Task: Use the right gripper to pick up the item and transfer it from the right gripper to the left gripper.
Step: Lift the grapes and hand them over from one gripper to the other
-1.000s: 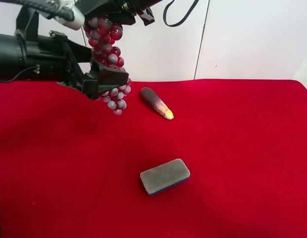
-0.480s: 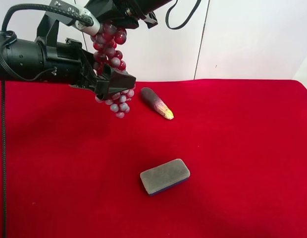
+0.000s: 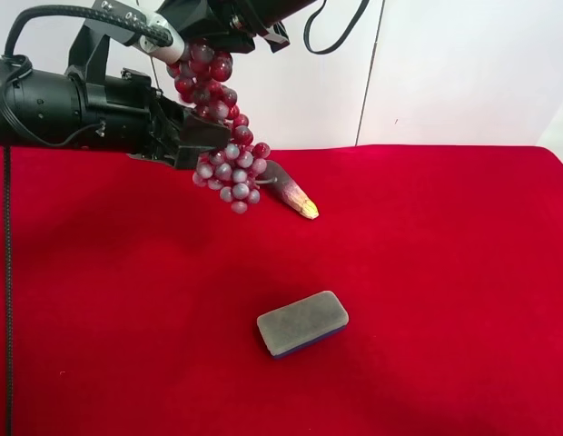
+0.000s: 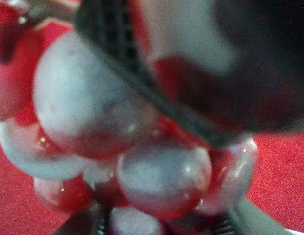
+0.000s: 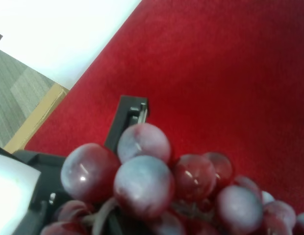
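- I see the item [image 3: 229, 156], a long bunch of dark red and frosted grapes, hanging in the air above the far side of the table, clear of the cloth; its lower end kinks out toward the eggplant-like piece [image 3: 291, 189] without touching it
- The right gripper [image 3: 213, 34] comes in from the top of the exterior high view and is closed on the top of the bunch; its own camera shows the upper grapes [image 5: 142, 178] across the lower part of the view
- The left gripper [image 3: 200, 143], on the thick arm at the exterior high view's left, has its jaws clamped across the middle of the bunch; in its wrist view a ribbed pad [image 4: 117, 54] presses right against the grapes [image 4: 162, 176]
- I judge this to be the handover itself, with both grippers on the bunch at once and the release not yet made
- Next I would open the right jaws and lift that arm straight away, slowly, since round, smooth grapes could roll out of the left grip or snag on the leaving fingers
- Below, a red cloth [image 3: 463, 300] covers the table; a grey sponge block [image 3: 301, 322] lies near the middle, well apart from the arms
- Behind stands a plain white wall [image 3: 463, 64] with a vertical seam, and the right wrist view catches a strip of grey floor [image 5: 19, 93] past the table edge
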You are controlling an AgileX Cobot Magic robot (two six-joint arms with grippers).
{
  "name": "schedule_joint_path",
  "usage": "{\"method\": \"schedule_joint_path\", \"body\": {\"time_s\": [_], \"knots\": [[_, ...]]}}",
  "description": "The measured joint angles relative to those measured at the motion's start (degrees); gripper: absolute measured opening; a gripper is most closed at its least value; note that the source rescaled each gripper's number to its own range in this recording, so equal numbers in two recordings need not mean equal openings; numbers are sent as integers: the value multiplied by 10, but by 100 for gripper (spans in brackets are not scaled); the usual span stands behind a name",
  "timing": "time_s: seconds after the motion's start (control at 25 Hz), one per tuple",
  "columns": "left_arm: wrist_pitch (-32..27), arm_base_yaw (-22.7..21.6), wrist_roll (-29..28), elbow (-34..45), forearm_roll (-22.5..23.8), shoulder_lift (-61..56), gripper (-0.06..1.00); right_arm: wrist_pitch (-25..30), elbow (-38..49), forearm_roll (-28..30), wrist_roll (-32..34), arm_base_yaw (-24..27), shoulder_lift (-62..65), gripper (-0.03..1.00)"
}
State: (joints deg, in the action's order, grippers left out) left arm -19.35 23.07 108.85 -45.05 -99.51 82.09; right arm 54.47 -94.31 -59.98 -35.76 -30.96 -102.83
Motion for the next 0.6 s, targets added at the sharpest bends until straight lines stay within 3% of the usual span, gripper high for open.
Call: {"method": "schedule_joint_path", "body": {"time_s": [0.6], "knots": [[0,0,0,0,0,0,1,0,0,-1,1,0,0,0]]}}
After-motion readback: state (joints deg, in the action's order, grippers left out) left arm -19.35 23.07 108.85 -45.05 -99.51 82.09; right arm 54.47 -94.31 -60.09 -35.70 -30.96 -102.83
